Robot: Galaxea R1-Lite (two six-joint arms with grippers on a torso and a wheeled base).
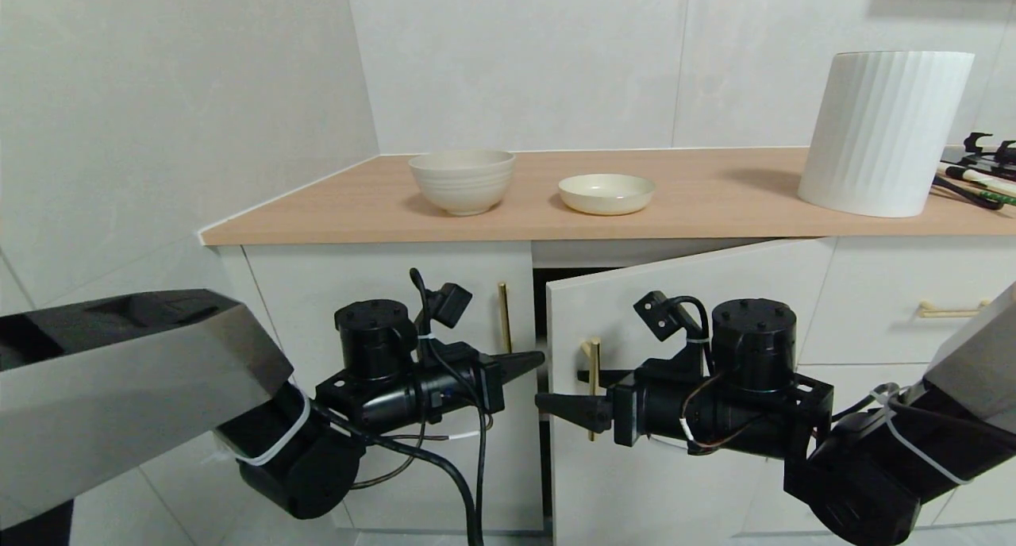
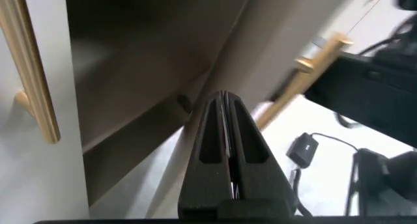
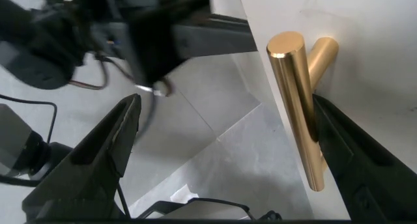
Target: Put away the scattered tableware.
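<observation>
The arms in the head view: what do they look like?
Both the left arm and the right arm are black, with silver-grey shells farther back. Each wrist carries a round black cylinder and a small black camera on a bracket. Black cables hang loose, bound with white ties; the right arm also has thin brown wires. The jaws are black, tapering wedges.

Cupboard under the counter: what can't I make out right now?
1. Inside of the cupboard: head view, a dark slit behind the half-open door; left wrist view, one dim corner.
2. Inside of the bowl: head view, its near wall hides it.
3. Utensils: head view, cut off by the right edge.
</observation>
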